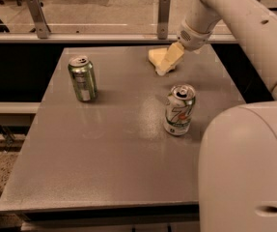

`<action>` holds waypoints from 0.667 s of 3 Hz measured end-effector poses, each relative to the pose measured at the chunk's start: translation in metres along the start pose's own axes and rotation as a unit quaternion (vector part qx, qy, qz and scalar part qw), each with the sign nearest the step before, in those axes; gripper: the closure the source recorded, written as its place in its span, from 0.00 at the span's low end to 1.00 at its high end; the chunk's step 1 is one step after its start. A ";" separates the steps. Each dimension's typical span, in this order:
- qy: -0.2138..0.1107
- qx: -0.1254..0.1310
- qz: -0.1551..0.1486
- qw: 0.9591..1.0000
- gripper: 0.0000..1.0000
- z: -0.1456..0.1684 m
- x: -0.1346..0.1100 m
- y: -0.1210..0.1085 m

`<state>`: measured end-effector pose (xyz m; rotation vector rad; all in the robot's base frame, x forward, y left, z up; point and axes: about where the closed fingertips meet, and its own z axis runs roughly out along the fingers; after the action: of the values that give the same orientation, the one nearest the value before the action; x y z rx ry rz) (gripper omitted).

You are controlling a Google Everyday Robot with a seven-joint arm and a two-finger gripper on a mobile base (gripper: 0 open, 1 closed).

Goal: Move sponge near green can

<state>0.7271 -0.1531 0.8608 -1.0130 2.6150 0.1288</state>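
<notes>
Sponge (pixel 154 56) beneath end effector (pixel 162 71), possibly touching.

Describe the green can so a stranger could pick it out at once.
On the grey table, look to the left side, far from the pincer, which is at the sponge by the back edge. The green can stands upright there alone. It is shiny metallic green, unlike the white can with the 7-Up logo right of centre.
</notes>
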 end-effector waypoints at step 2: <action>0.023 0.016 -0.001 1.000 0.00 0.031 -0.016 -0.012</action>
<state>0.7543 -0.1453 0.8377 -1.0195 2.6487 0.0649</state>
